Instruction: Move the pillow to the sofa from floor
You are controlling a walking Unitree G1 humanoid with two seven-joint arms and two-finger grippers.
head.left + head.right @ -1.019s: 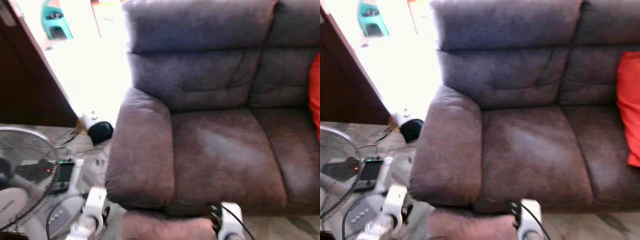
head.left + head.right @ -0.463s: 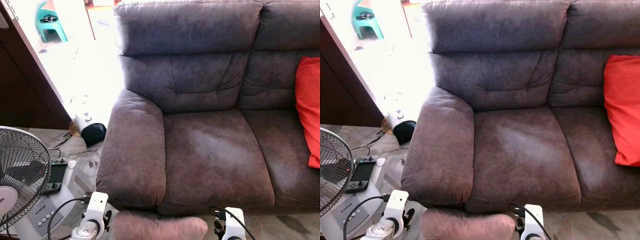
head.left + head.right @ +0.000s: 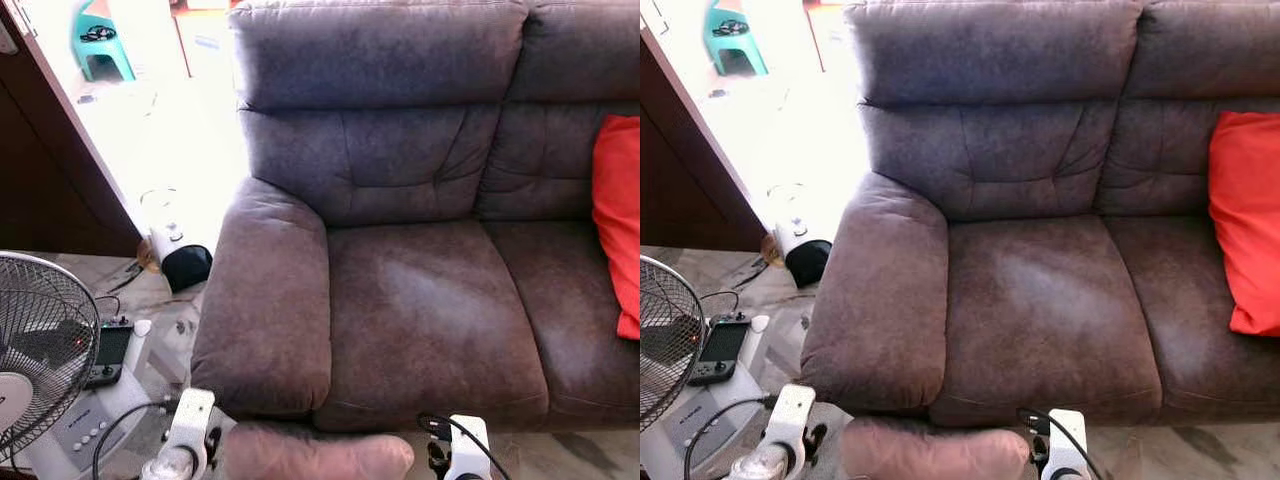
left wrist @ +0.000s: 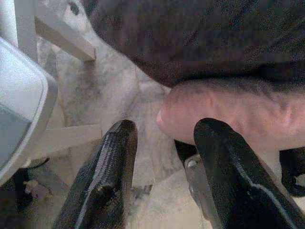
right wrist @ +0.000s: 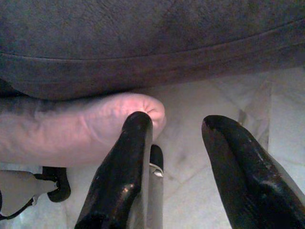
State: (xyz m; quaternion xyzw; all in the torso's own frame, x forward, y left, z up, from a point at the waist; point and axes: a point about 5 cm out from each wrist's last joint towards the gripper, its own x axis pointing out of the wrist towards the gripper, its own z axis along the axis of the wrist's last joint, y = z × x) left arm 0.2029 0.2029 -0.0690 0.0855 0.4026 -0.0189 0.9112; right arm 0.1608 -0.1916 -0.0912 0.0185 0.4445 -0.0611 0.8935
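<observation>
A standing fan (image 3: 40, 350) is at the far left, well off the sofa's (image 3: 420, 250) left armrest, with a small handheld device (image 3: 715, 350) on its pale base. Nearer the sofa, a small white and black appliance (image 3: 180, 255) sits on the floor (image 3: 770, 300) just beside the outer side of that armrest, in bright light from the doorway. A teal stool (image 3: 100, 40) stands farther back, beyond the sofa's left corner.

The left gripper (image 4: 164, 181) is low in front of the sofa's left armrest, its two black fingers (image 4: 112, 176) spread apart. The pillow's end sits in the gap between them; I cannot tell whether either finger touches it.

The pillow (image 3: 320, 455), a dusty pink-brown cushion, is in front of the sofa's front edge, below the seam between the left armrest and the left seat. It lies between the two grippers, not on the seat. Whether it rests on the floor or is lifted off it cannot be told.

The right gripper (image 5: 178, 167) is in front of the sofa's left seat, fingers spread wide. One finger (image 5: 126, 167) is above the pillow's rounded end, the other stands clear over the marbled floor.

A red cushion (image 3: 1245, 220) leans on the sofa's right seat, against the backrest.
</observation>
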